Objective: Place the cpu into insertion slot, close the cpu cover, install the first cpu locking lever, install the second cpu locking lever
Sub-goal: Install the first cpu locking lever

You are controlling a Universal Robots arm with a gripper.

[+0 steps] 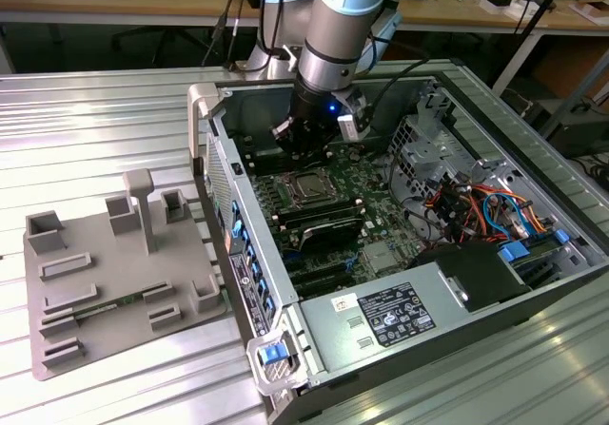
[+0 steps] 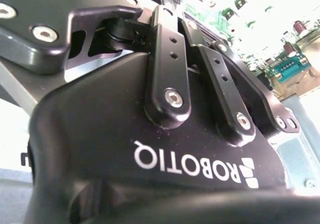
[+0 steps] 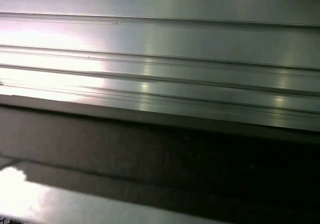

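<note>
In the exterior view my gripper hangs inside the open computer case, just behind and above the insertion slot. The slot is a small square with a silver metal rim and a dark centre on the motherboard. I cannot tell whether that rim is the cpu cover lying down, or whether the cpu sits in the slot. The locking levers are too small to make out. In the second wrist view the black gripper body and its linkage bars stand in front of a strip of green board.
Long black memory slots lie in front of the socket. A grey power supply box fills the case's near end, and a drive cage with coloured cables stands on the exterior view's right. A grey fixture plate rests on the ribbed metal table.
</note>
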